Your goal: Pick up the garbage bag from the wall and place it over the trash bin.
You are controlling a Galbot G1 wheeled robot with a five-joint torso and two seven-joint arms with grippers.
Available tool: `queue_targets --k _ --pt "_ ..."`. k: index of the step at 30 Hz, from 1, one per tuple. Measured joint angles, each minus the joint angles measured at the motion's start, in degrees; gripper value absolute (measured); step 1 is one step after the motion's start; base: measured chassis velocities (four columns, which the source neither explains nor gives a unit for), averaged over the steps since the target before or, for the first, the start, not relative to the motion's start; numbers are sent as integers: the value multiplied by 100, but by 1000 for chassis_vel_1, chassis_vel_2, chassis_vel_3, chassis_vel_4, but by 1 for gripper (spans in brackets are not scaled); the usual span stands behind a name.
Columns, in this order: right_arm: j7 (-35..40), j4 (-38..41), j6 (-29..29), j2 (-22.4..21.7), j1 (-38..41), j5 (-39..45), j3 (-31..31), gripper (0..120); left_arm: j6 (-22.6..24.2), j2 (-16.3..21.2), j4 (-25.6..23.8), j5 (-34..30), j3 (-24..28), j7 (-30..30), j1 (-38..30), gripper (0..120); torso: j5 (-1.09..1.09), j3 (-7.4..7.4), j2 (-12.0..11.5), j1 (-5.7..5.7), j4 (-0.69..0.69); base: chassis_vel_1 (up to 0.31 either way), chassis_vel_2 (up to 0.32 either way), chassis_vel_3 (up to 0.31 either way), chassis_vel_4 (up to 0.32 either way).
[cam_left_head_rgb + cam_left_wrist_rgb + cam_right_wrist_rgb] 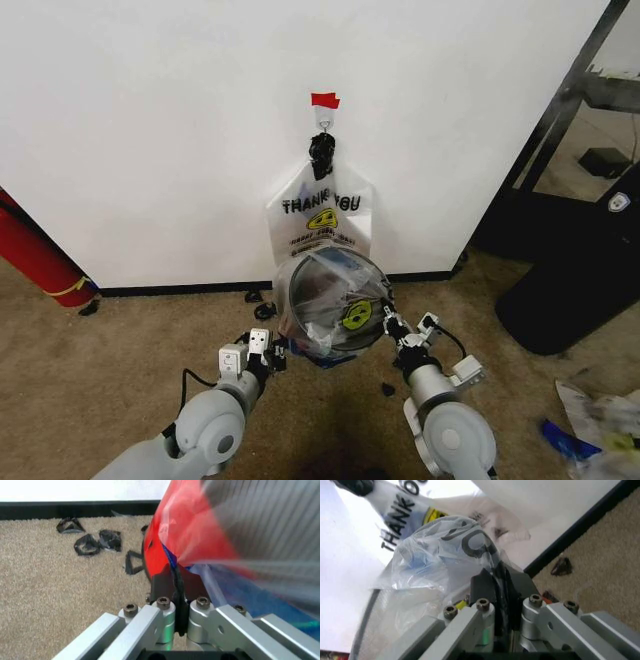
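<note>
The garbage bag (330,295), clear plastic with a yellow smiley and blue edges, is draped over the round trash bin (283,262) that stands on the carpet at the foot of the white wall (150,120). My left gripper (272,352) is shut on the bag's edge at the bin's left side. In the left wrist view that gripper (176,579) pinches blue-edged film (220,581) beside the bin's red base (172,532). My right gripper (392,328) is shut on the bag at the bin's right side; the right wrist view shows it (499,579) clamping clear plastic (435,551).
A second "THANK YOU" bag (322,215) hangs on the hook (323,118) under red tape (324,100). Black scraps (92,542) lie by the baseboard. A red cylinder (35,255) leans at the left. A large black bin (580,290) and litter (600,420) are at the right.
</note>
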Motion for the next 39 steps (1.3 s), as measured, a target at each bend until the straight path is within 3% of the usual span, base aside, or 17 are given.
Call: queue_targets --k 9,15,20,25,27,29,33,39 --pt "-2 -83 -21 -17 -19 -95 -33 1 -87 34 -126 -30 -215 -18 151 3 0 0 0 0 0 0 0 0 0" --pt "6 -376 41 -91 214 -154 119 1 182 382 -815 -122 -713 5 695 35 2 0 0 0 0 0 0 0 0" --pt "47 -422 48 -94 303 -115 168 1 204 412 -1027 -12 -860 -9 885 50 0 0 0 0 1 0 0 0 0" --pt "39 -428 119 -62 245 -378 119 1 52 410 -1321 -69 -1050 -339 824 73 -1 0 1 0 0 0 0 0 0" --pt "31 -428 152 -55 208 -488 91 1 43 444 -1434 -120 -1074 -384 786 75 0 0 0 0 0 0 0 0 0" --pt "25 -419 202 -45 166 -658 49 1 32 531 -1648 -195 -1078 -388 713 76 0 0 0 0 0 0 0 0 0" --pt "18 -404 313 -38 139 -1032 -19 1 261 726 -2128 -522 -955 -270 435 58 0 0 1 0 0 0 0 0 0" --pt "28 -384 385 -28 161 -1280 -120 1 652 848 -2234 -892 -579 -287 -122 38 0 0 1 0 2 0 0 0 0"
